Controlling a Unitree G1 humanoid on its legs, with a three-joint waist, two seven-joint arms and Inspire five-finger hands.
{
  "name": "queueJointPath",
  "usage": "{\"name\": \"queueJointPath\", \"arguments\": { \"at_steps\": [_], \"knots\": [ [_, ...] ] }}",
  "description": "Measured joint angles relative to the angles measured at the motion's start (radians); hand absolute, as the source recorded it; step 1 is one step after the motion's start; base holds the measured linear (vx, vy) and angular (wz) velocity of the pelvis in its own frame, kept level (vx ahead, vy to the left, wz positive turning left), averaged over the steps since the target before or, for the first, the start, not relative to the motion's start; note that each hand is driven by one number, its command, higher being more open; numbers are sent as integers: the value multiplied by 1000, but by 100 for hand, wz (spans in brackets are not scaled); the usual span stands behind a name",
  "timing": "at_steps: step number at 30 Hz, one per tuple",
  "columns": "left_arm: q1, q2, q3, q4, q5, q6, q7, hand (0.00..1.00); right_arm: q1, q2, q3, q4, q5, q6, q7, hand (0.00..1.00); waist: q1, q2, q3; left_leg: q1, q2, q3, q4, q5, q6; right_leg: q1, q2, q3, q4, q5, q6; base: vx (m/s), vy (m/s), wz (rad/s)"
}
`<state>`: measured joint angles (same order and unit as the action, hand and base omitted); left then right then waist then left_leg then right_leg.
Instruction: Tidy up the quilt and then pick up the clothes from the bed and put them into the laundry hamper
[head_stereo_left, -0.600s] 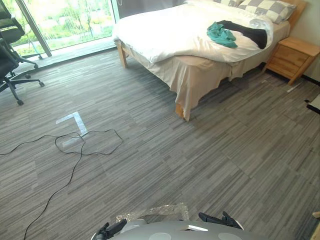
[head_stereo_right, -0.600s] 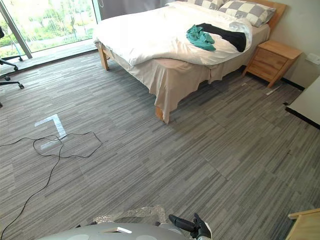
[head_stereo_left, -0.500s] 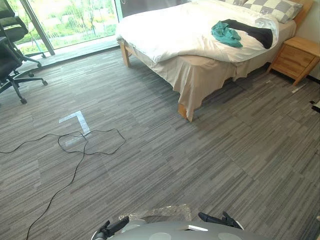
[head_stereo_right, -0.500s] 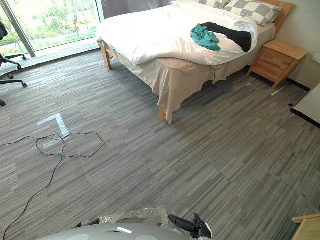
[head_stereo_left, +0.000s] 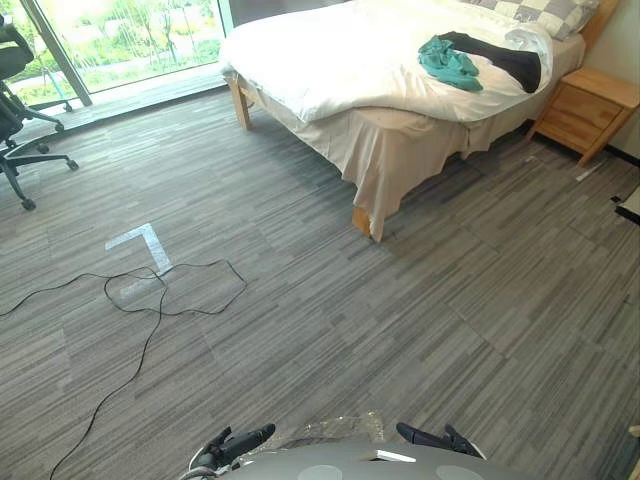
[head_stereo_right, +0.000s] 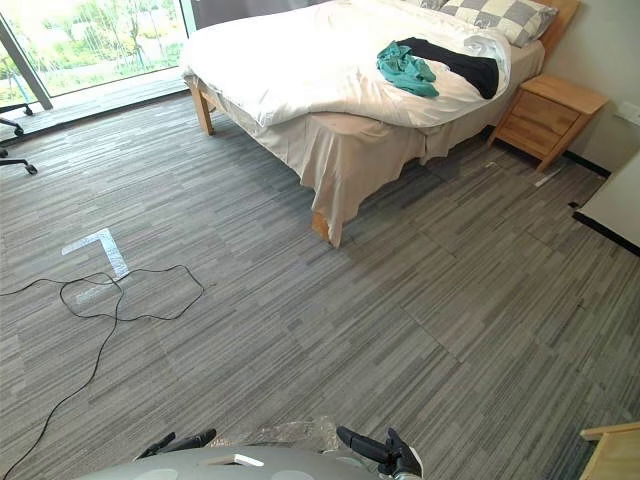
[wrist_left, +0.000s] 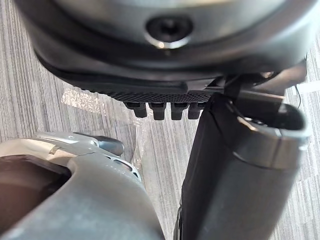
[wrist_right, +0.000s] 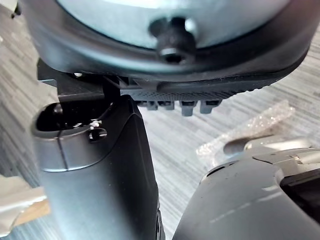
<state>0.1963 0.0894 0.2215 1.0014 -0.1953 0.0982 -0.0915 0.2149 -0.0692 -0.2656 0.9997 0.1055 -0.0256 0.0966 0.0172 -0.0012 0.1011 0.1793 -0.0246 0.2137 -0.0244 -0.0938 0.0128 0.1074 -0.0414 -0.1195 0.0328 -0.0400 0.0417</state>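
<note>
Clothes (head_stereo_left: 450, 62) atop quilt (head_stereo_left: 340, 60), bed's (head_stereo_left: 400, 150) far right corner, well ahead; right hand (head_stereo_left: 440, 438) nearer than left hand (head_stereo_left: 232, 444); both slack, empty.

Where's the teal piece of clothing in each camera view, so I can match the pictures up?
Left eye view: teal garment at upper right, on the white quilt, against the black garment.
Right eye view: teal garment at top, right of centre, same spot on the quilt.
Left wrist view, right wrist view: facing the floor.
Shared landmark: the wooden nightstand beside the bed.
</note>
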Motion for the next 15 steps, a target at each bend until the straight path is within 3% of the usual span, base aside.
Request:
{"name": "queueJointPath", "arguments": {
  "at_steps": [6,9,10,12,14,15],
  "knots": [
    [-10,7,-12,-4,11,41,1,100,-3,1,4,-21,40,23,-24,100,-12,-7,23,-19,3,51,-12,5,-4,-65,7,45,40,-15,-21,-91,-29,-24],
    [-28,19,-12,-34,5,55,9,100,-7,15,3,-56,73,37,-35,100,-20,-17,61,-81,17,96,86,-35,8,-175,-6,52,205,-87,-20,-47,-66,-35],
    [-46,29,-13,-45,4,55,22,100,-9,26,2,-69,90,34,-36,100,-19,-37,86,-111,29,110,155,-71,13,-236,-19,22,321,-121,-21,-96,-135,-58],
    [-70,37,-11,-46,4,56,31,100,-22,33,1,-104,144,26,-28,100,-17,-38,123,-127,79,158,258,-131,8,-351,-28,-52,547,-131,-37,-73,-154,-75],
    [-98,53,-34,-27,21,59,36,100,-24,39,-7,-118,200,12,-22,100,-27,-29,139,-113,158,199,350,-189,-32,-432,-78,-154,707,-158,-50,55,-164,-72],
    [-107,58,-50,-23,25,63,36,100,-23,42,-13,-121,216,12,-22,100,-28,-28,139,-103,178,207,360,-199,-46,-436,-89,-174,693,-158,-49,211,-256,-62]
  ]
}}
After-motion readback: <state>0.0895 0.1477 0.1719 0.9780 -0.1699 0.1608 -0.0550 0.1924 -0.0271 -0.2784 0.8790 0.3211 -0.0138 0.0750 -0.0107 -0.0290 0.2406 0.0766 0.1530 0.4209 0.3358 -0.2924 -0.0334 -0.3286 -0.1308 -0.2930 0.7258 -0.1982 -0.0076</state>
